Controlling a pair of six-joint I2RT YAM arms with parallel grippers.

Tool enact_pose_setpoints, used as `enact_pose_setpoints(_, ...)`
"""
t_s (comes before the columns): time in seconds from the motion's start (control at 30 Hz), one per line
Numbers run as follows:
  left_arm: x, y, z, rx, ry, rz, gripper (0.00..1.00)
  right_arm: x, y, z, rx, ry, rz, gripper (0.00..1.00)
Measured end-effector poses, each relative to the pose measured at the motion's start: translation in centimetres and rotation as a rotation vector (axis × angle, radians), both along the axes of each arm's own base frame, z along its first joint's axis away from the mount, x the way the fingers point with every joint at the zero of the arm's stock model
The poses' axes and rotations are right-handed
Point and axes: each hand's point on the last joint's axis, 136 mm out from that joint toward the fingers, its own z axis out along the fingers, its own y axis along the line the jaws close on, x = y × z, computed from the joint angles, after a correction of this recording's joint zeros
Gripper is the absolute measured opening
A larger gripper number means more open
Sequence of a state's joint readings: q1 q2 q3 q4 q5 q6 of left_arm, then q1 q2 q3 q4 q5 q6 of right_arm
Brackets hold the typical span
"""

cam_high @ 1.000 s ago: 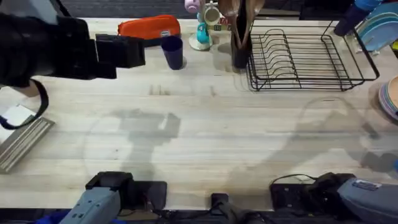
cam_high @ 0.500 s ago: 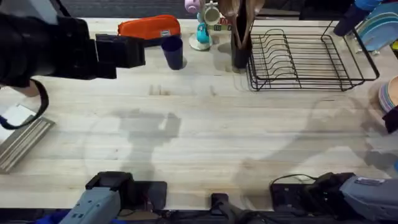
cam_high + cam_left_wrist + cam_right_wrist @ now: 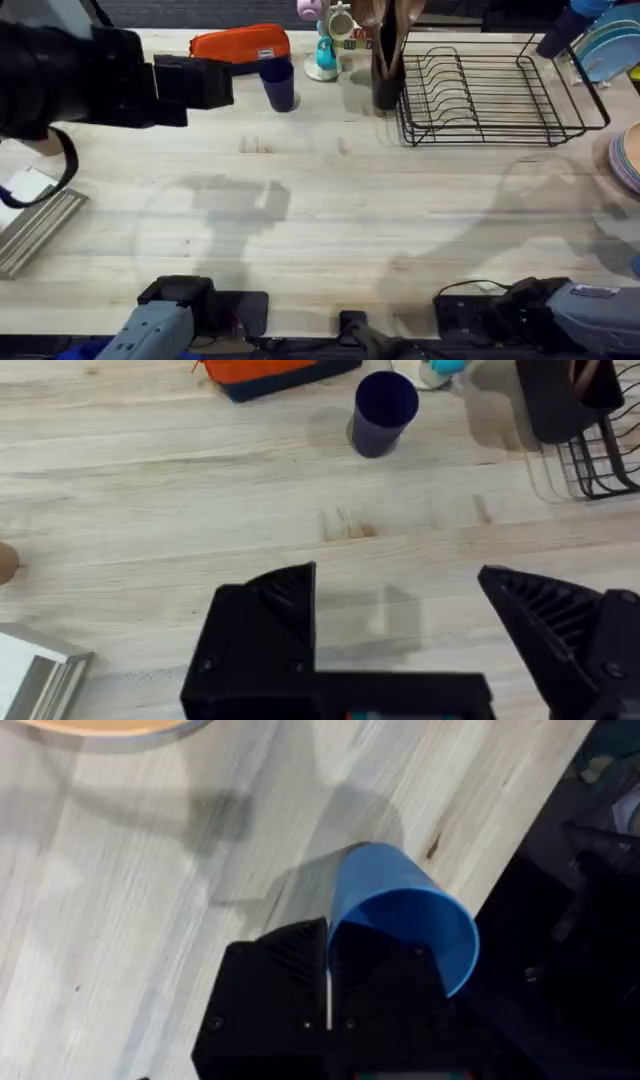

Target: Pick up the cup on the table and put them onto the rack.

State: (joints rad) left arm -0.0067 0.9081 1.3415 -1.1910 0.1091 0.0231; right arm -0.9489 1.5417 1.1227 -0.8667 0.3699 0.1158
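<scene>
A navy cup (image 3: pixel 278 84) stands upright at the back of the table, left of the black wire rack (image 3: pixel 490 95). My left gripper (image 3: pixel 212 84) hovers just left of this cup. In the left wrist view the left gripper (image 3: pixel 405 610) is open and empty, with the cup (image 3: pixel 383 412) some way ahead of it and a corner of the rack (image 3: pixel 605 465) beyond. In the right wrist view my right gripper (image 3: pixel 328 935) is shut on the wall of a lighter blue cup (image 3: pixel 400 910), which still stands on the table near its edge.
An orange pouch (image 3: pixel 240 44), small mugs on a stand (image 3: pixel 325 40) and a brown utensil holder (image 3: pixel 387 60) line the back edge. Plates (image 3: pixel 628 155) lie at the right edge, a grey metal piece (image 3: pixel 35 225) at the left.
A dark shape that showed at the overhead view's right edge half a second ago has gone, and the shadows on the right of the table have shifted. The left arm has not moved.
</scene>
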Motion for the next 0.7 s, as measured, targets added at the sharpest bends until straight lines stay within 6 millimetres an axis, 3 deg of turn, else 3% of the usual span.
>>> enact_pose_setpoints(0.2, 0.0, 0.0, 0.0, 0.0, 0.0, 0.0, 0.993, 0.1, 0.2, 1.4, -0.028, -0.03, 0.017, 0.032)
enact_pose_setpoints(0.4, 0.0, 0.0, 0.0, 0.0, 0.0, 0.0, 0.993, 0.3, 0.9, 6.2, -0.149, -0.116, 0.04, 0.032)
enact_pose_setpoints(0.7, 0.0, 0.0, 0.0, 0.0, 0.0, 0.0, 0.993, 5.6, 5.6, 12.2, -0.302, -0.281, 0.287, 0.032)
